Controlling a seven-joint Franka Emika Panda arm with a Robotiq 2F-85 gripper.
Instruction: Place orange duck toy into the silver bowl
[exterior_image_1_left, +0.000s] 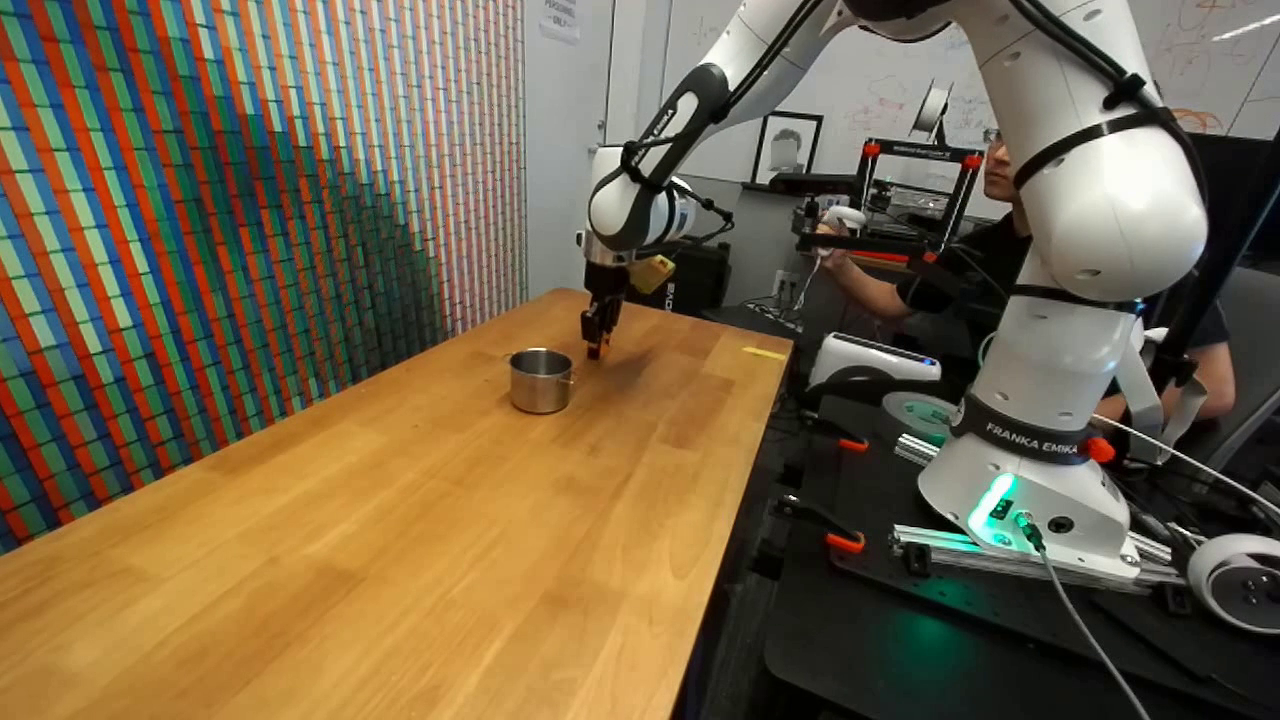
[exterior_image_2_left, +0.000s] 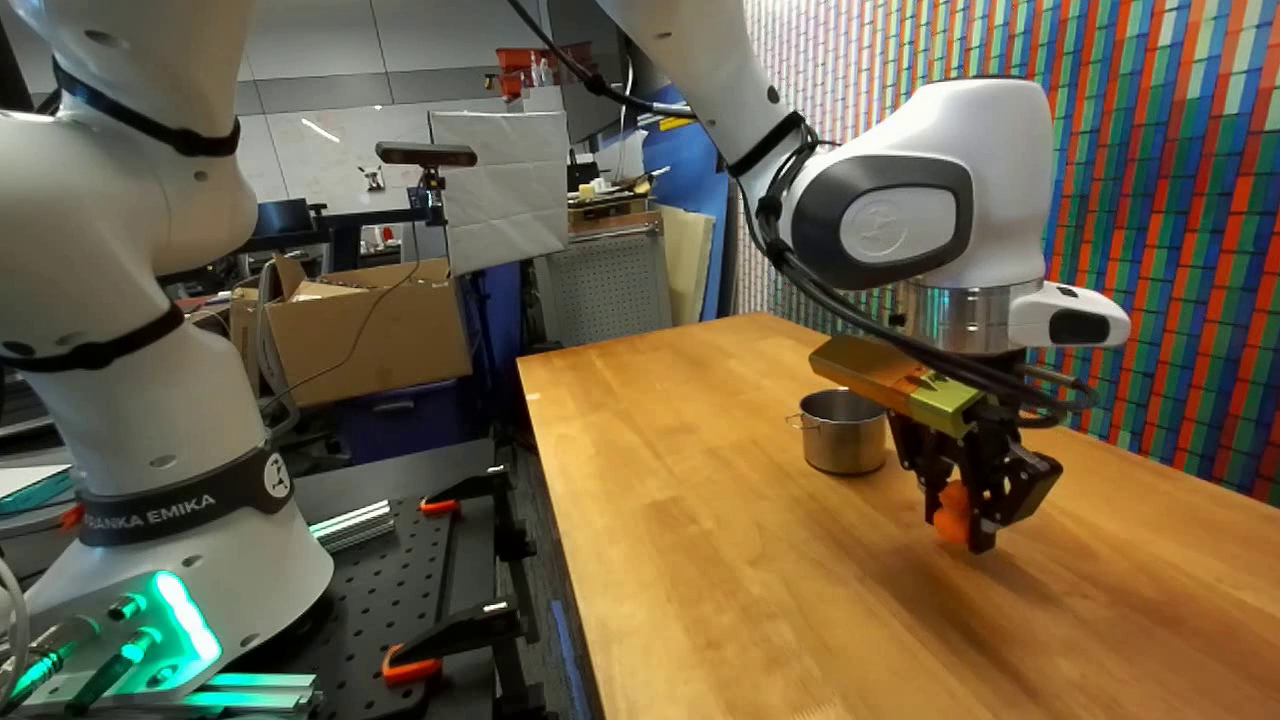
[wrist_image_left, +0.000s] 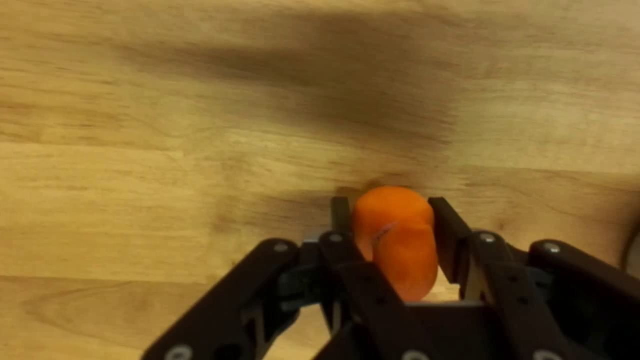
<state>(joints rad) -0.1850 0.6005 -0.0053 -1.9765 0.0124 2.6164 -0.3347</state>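
The orange duck toy (wrist_image_left: 406, 255) sits between the two black fingers of my gripper (wrist_image_left: 387, 202) in the wrist view, with the fingers close against both sides. In an exterior view, the toy (exterior_image_2_left: 952, 512) shows between the fingertips of the gripper (exterior_image_2_left: 962, 530), low over the table; I cannot tell the exact height. A sliver of orange also shows at the gripper (exterior_image_1_left: 598, 345) in an exterior view. The silver bowl (exterior_image_1_left: 541, 386) stands upright on the table a short way from the gripper. It also shows in an exterior view (exterior_image_2_left: 845, 436). Only its edge (wrist_image_left: 634, 257) shows at the right of the wrist view.
The wooden table (exterior_image_1_left: 480, 530) carries the bowl, which has small side handles. A colourful tiled wall (exterior_image_1_left: 250, 200) runs along one long side. The robot base (exterior_image_1_left: 1030, 490) stands on a black bench beside the table. A yellow strip (exterior_image_1_left: 764, 353) lies near the table edge.
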